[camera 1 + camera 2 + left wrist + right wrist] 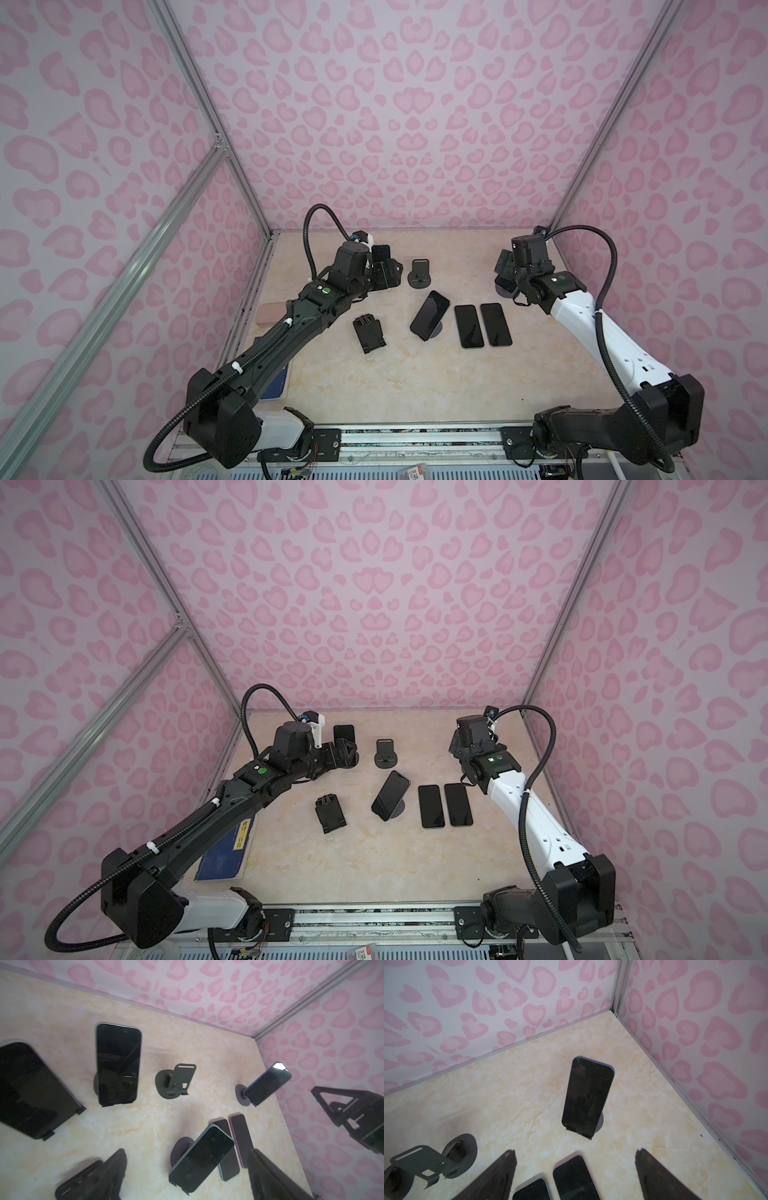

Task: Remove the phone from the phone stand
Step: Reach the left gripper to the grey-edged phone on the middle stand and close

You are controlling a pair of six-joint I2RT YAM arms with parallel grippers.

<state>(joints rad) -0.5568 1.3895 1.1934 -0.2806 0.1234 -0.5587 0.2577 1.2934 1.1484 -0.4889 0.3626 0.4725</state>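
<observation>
Your right gripper (575,1151) has its jaws spread and empty, and the phone (587,1095) stands just ahead of them, propped near-upright on its phone stand (601,1124) toward the far right corner of the surface (508,1095), long axis pointing up. Your left gripper (188,1150), jaws spread too, sits across the surface, so the right arm is nearer.

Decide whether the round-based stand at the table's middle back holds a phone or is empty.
Empty: the stand shows a bare back plate and lip in both top views.
</observation>
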